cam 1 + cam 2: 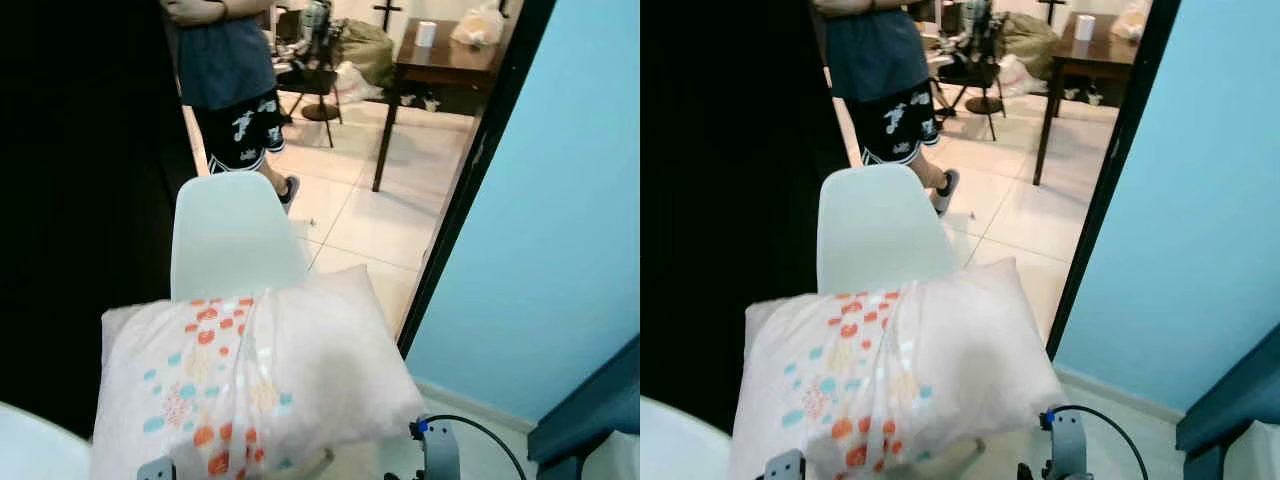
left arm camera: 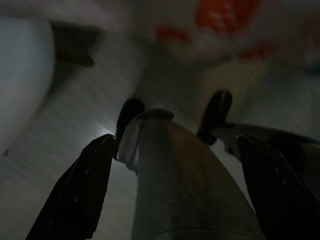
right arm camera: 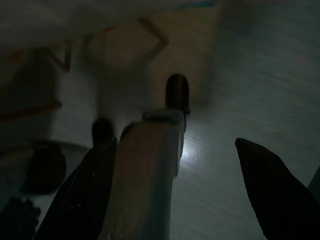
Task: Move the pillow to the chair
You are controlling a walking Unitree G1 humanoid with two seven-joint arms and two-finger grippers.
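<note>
Pillow (image 1: 250,385) with orange and teal dots, no readable writing, sits on white chair (image 1: 232,235); both pincers gape open.

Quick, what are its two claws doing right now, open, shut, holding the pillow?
Left gripper: open, fingers spread wide, holding nothing, below the pillow.
Right gripper: open too, nothing between its fingers.

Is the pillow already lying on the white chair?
Yes. The pillow covers the seat of the white chair, its far edge against the backrest.
</note>
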